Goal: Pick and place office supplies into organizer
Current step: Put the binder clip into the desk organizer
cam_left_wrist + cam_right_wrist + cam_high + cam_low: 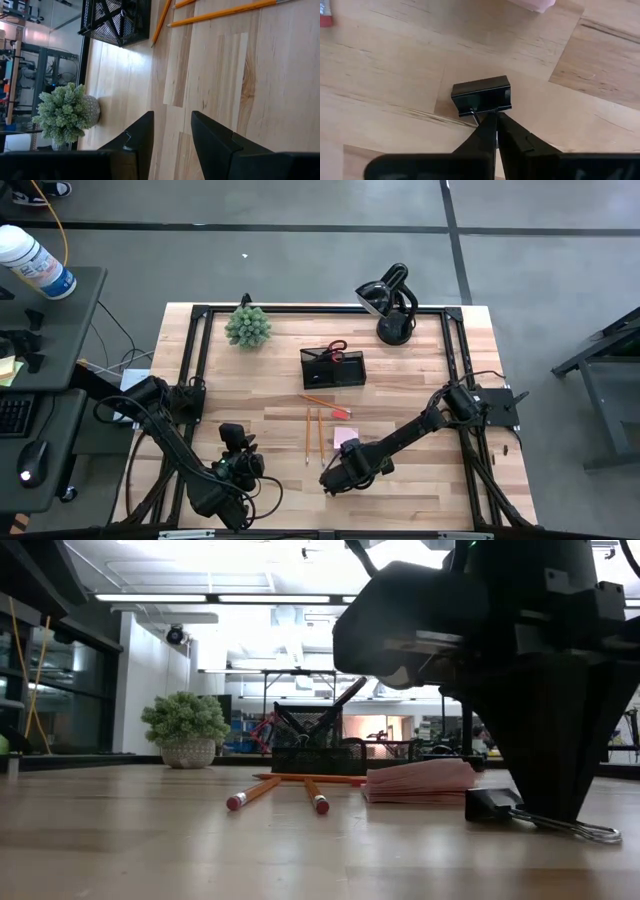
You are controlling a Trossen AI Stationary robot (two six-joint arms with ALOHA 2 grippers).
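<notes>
- Binder clip (481, 95): flat on desk (420, 480), near front edge, just beside pink sticky-note pad (418, 781).
- Right tool (494, 120): lowered to desk, arm stretched low across it, fingers pressed together, pinching clip's wire handle.
- Left tool (172, 132): fingers spread, holding nothing, low at front-left of desk.
- Organizer (333, 368): mid-desk, scissors (335, 349) inside; pencils (314, 435) in front.

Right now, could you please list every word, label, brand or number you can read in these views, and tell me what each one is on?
No text here can be read.
The white bottle beside the table carries a blue label, but its print is too small to make out.
The pencils, the pink note pad, the binder clip, the black organizer, the lamp and the plant show no lettering.
</notes>
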